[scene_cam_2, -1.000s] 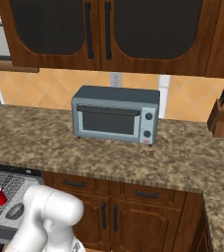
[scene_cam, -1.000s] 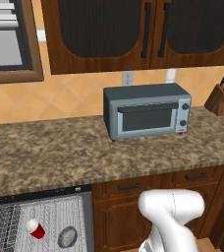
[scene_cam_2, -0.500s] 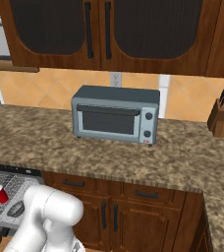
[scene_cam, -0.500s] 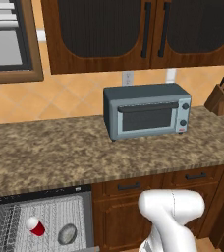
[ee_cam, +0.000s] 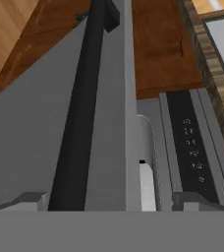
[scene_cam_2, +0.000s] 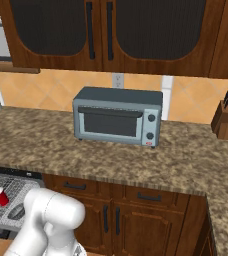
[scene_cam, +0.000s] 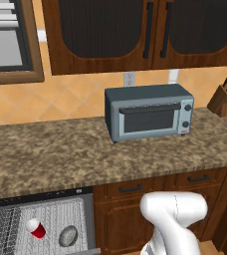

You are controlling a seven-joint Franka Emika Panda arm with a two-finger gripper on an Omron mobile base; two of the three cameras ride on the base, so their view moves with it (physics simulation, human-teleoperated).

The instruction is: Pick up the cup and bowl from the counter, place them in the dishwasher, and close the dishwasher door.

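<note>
Already the cup (scene_cam: 35, 228) and the bowl (scene_cam: 68, 235) sit inside the dishwasher (scene_cam: 46, 226), on its white wire rack near the right-hand edge, the bowl just beside the cup on its right. Both lie below the front edge of the worktop (scene_cam: 85, 159), which suggests the loading part of the task is done and only the closing remains. The cup is small, red and tapered, with a white rim, tilted so its mouth points up and left in the left base view. The bowl is a low, round, grey metallic dish with a pale rim, lower than the cup.

From the hand view, the hand (ee_cam: 116, 202) hangs spread wide, pinching nothing, one finger tip to each side of the top edge of the dishwasher door (ee_cam: 30, 147). The door is a flat grey panel with a dark bar handle (ee_cam: 82, 108) running along it, and a dark control strip (ee_cam: 187, 142) with faint markings is on the dishwasher's body, under the worktop. My guess is the hand sits astride this edge so that it can push or lift the door shut; whether it touches the door yet I cannot tell
</note>
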